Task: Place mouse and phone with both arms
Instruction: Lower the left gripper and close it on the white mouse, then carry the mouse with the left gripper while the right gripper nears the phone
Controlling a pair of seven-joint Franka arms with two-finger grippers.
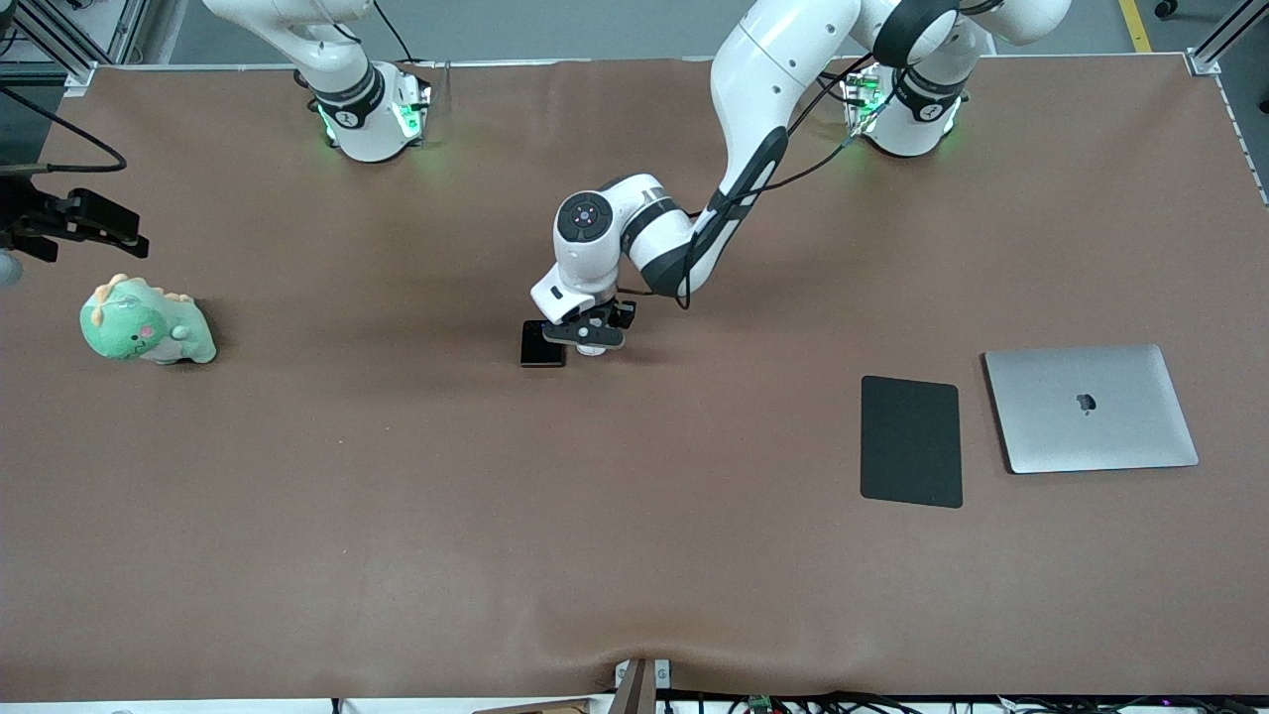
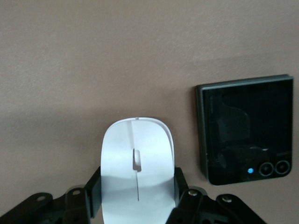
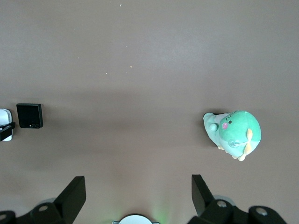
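The white mouse (image 2: pixel 138 149) lies on the brown table near its middle. My left gripper (image 2: pixel 138 186) is shut on the mouse, with one black finger (image 2: pixel 93 189) pressed against each of its sides. From the front, the gripper (image 1: pixel 590 332) covers most of the mouse (image 1: pixel 593 348). The black phone (image 2: pixel 247 135) lies flat beside the mouse, toward the right arm's end (image 1: pixel 542 344). My right gripper (image 3: pixel 138 196) hangs open and holds nothing, high over the right arm's end of the table (image 1: pixel 109 230), where that arm waits.
A green plush dinosaur (image 1: pixel 147 322) sits near the right arm's end. A matte black pad (image 1: pixel 910 441) and a closed silver laptop (image 1: pixel 1091 409) lie side by side toward the left arm's end, nearer the front camera than the mouse.
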